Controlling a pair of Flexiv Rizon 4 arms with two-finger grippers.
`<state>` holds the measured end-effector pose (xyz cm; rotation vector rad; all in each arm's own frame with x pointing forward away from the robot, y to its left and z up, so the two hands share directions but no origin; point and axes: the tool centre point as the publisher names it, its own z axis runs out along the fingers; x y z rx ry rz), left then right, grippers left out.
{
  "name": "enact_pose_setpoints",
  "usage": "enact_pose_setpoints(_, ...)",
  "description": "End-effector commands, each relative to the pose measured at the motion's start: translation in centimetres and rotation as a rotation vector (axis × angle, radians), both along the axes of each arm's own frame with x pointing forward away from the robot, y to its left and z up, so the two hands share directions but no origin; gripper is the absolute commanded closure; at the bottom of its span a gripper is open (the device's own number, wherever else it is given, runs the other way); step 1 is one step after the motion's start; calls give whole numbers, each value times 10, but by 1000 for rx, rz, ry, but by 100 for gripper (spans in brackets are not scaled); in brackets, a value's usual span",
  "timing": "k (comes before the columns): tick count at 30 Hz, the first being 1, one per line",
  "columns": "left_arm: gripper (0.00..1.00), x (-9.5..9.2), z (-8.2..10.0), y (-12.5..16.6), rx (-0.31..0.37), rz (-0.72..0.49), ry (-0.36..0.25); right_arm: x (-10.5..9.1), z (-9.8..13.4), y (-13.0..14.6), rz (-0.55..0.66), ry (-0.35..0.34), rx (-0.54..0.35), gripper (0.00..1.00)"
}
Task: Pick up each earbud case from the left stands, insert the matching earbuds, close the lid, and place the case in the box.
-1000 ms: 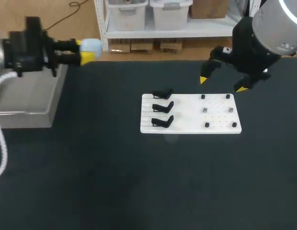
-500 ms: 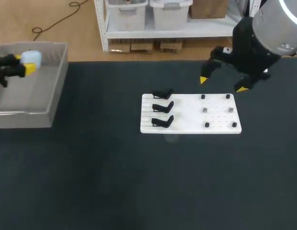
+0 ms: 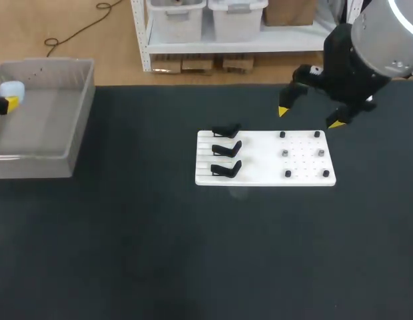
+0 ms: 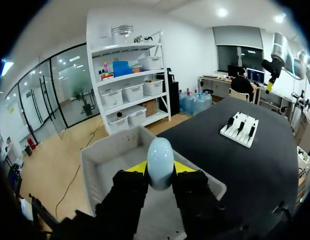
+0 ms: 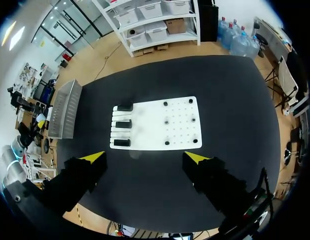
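One pale blue, egg-shaped earbud case (image 4: 160,155) clamped from both sides between the yellow tips of the left gripper (image 4: 160,171), held above the open grey plastic box (image 4: 97,161). Right gripper (image 3: 309,117) spread wide and empty, hovering above the far side of the white pegged board (image 3: 303,163) with its three black stands (image 3: 226,151), all bare. Likely risks:
- release from this height, causing a bounce, a popped lid or spilled earbuds;
- release too near a wall, tipping the case onto the rim or outside;
- a smooth rounded shell slipping early under a light grip.
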<state>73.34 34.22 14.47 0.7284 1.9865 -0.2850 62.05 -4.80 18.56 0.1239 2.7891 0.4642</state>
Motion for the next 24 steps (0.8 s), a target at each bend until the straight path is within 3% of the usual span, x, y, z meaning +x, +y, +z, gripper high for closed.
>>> enact_pose_setpoints(1,100,32,-19,-10,64,157,-53,-2,-1,0,-4,-6,0,0)
enact_pose_setpoints(7,100,36,-25,-8,77,153,-26,-2,-1,0,-4,-6,0,0)
enact_pose_setpoints(8,89,36,-26,-8,73,162,-20,-2,-1,0,-4,-6,0,0)
enact_pose_setpoints(9,59,36,-27,-6,72,165,-19,-2,-1,0,-4,-6,0,0)
enact_pose_setpoints(10,11,35,-27,-6,74,168,-16,-2,-1,0,-4,-6,0,0)
enact_pose_setpoints(11,0,34,-28,-6,75,169,-15,-2,-1,0,-4,-6,0,0)
enact_pose_setpoints(24,0,17,-7,-22,70,135,-65,-2,-1,0,-4,-6,0,0)
